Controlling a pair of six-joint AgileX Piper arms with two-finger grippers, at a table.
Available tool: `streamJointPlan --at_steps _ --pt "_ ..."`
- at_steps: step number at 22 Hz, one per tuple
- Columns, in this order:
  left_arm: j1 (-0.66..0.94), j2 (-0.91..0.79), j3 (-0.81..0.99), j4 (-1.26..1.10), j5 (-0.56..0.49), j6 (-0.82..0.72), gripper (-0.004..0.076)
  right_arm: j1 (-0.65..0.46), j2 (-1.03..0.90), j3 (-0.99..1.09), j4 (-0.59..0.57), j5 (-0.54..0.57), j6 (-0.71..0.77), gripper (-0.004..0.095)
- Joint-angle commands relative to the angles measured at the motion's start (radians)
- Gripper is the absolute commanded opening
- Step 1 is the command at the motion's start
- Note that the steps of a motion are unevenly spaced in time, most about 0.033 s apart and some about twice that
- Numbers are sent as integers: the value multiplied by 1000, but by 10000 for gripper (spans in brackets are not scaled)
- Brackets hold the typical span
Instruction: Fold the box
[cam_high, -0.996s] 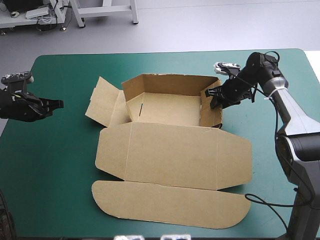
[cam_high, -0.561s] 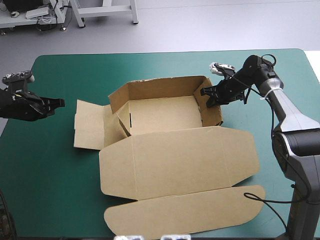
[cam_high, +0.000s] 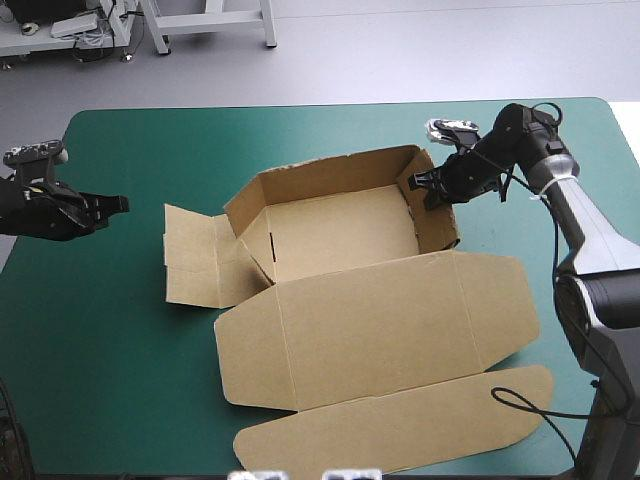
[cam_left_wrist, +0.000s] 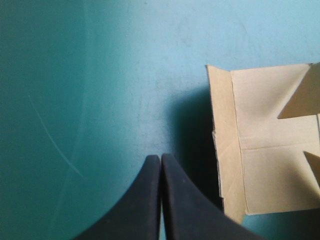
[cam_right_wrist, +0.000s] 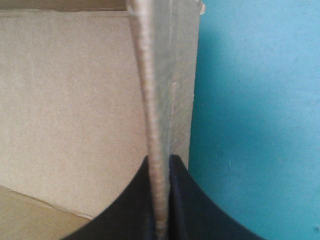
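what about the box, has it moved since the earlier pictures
Yes: the box has turned anticlockwise on the table, pivoting near the right gripper; its lid now lies closer to the table's right edge.

The box (cam_high: 340, 228) is set at the middle of the table (cam_high: 110, 350), with its open tray toward the far edge. The lid (cam_high: 380, 325) is spread flat on the table on the tray's near side and reaches close to the near edge. A side flap (cam_high: 195, 255) is laid flat to the tray's left. The right wall (cam_high: 437, 218) is held between the fingers of the right gripper (cam_high: 420, 190), at the far right corner. The left gripper (cam_high: 118, 205) is held over the table's left part, well apart from the side flap.
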Motion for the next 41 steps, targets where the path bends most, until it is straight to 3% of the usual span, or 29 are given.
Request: streamJointPlan --at_steps 1,8,14,20,33,41 --pt "-1 -30 -32 -29 -69 0 -9 2 -157 -30 43 24 -8 -13" --pt "130 -4 -32 -53 -100 5 -8 -46 -368 -30 66 58 -8 -13" --pt "270 56 -32 -425 -2 218 -8 -191 -484 -30 323 58 -47 -13" --pt "314 167 -32 -961 226 406 -8 -309 -553 -30 579 60 -98 -13" --pt "-32 106 -32 -1263 225 447 -9 -274 -525 -30 553 42 -105 -13" --pt "-51 -28 -35 -1261 220 445 -9 -266 -455 -26 503 -2 -113 -13"
